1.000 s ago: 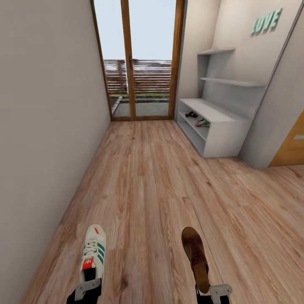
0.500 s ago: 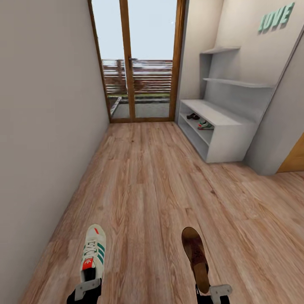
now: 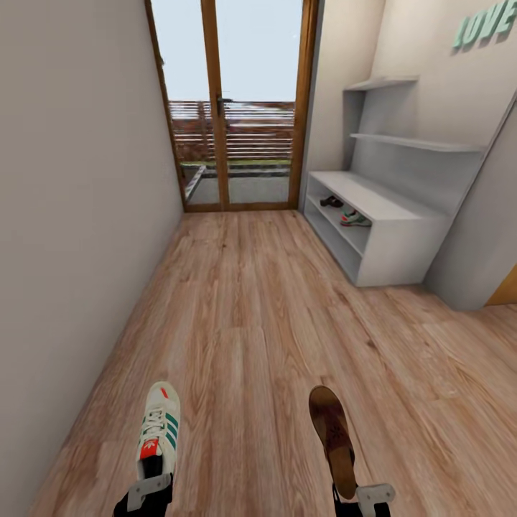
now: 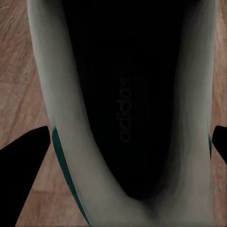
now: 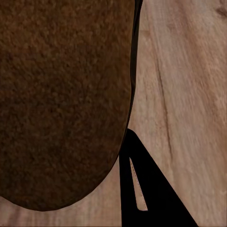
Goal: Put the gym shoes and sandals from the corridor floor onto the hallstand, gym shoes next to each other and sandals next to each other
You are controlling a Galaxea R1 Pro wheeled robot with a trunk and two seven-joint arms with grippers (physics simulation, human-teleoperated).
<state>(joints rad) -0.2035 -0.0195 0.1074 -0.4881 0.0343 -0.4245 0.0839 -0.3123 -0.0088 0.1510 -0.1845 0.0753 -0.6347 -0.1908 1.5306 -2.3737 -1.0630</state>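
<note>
Head view: hallstand (image 3: 402,237) nearer, shifted right.

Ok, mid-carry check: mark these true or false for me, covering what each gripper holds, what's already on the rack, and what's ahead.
1. The left gripper holds a white lace-up sneaker with green stripes. True.
2. The right gripper holds a second white sneaker. False: it holds a brown leather sandal.
3. The pale grey shoe rack stands along the right wall of the corridor. True.
4. The rack's shelves hold no shoes. False: a dark sandal and a green-striped sneaker sit on a shelf under its bench top.
5. A solid wooden door closes the corridor's far end. False: it is a wood-framed glass door.
</note>
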